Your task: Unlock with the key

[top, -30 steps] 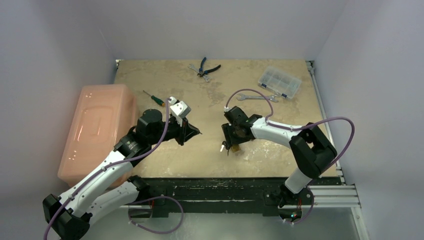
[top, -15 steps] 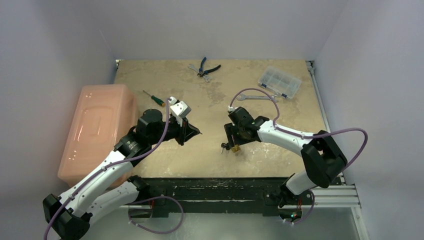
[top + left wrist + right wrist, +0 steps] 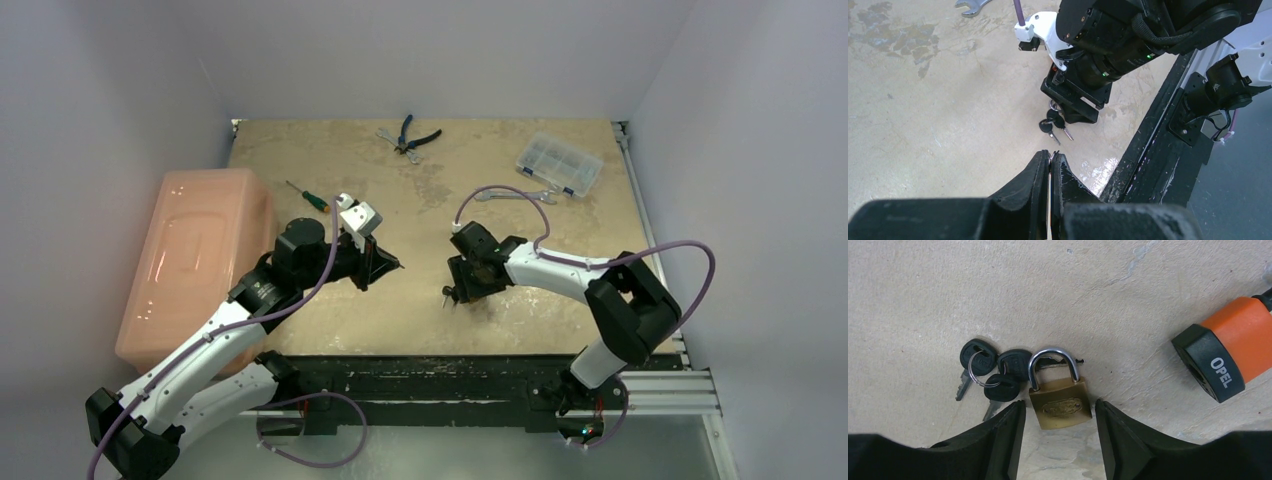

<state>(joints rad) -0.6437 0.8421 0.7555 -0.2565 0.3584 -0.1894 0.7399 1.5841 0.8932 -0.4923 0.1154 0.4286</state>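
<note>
"From above, how far along is it?"

"Barely begun. The right jaws hang low over the table (image 3: 420, 200) at centre frame, and the keys (image 3: 447, 295) poke out at their left. The left jaws sit apart, mid-left."

"And the left wrist view?"

"Left jaws pressed shut on nothing, lower centre. The keys lie beyond them on mottled, scuffed board."

"Right wrist?"

"Jaws open, straddling a squat brass padlock (image 3: 1060, 405) at centre, not clamped on it. Its steel shackle looks seated, with no key inserted. Three black plastic key heads on a wire ring lie against its left."
</note>
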